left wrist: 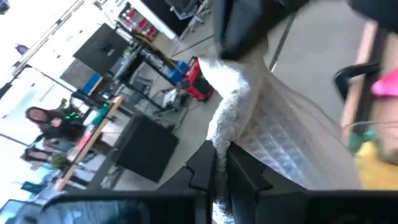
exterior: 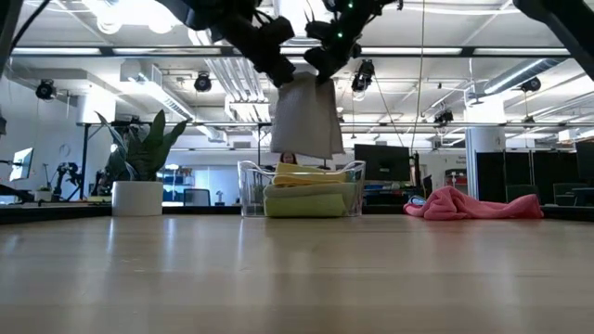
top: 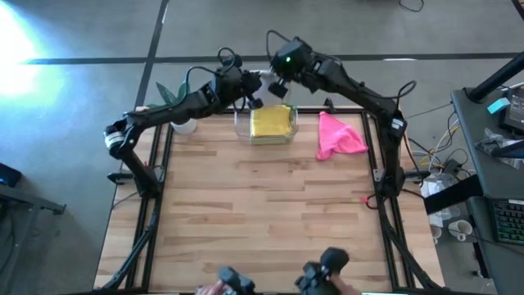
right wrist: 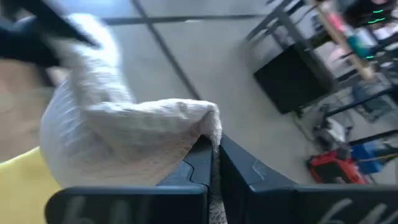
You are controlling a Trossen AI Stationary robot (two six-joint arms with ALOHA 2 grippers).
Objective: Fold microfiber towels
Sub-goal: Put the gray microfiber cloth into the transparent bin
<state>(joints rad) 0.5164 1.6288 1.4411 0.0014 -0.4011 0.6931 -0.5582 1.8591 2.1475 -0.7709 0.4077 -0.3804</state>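
Note:
A grey towel point(exterior: 306, 116) hangs folded above the clear tray point(exterior: 251, 190) at the table's far edge. My left gripper point(top: 252, 88) and my right gripper point(top: 277, 83) are both shut on the towel's top edge, close together. In the tray a yellow towel point(top: 273, 123) lies on a lime green towel point(exterior: 311, 204). A pink towel point(top: 340, 135) lies crumpled on the table to the tray's right. My left gripper pinches one top corner of the grey towel point(left wrist: 219, 138) between its two fingers; how many layers, I cannot tell. The towel hangs below, clear of the tray. My right gripper pinches the other top corner point(right wrist: 208, 121) between its two fingers. The edge between the two holds sags slack.
A potted plant in a white pot point(exterior: 137, 190) stands at the far left corner. The wooden tabletop point(top: 262, 213) lies bare toward the near edge. Two dark devices point(top: 323, 270) show at the near edge.

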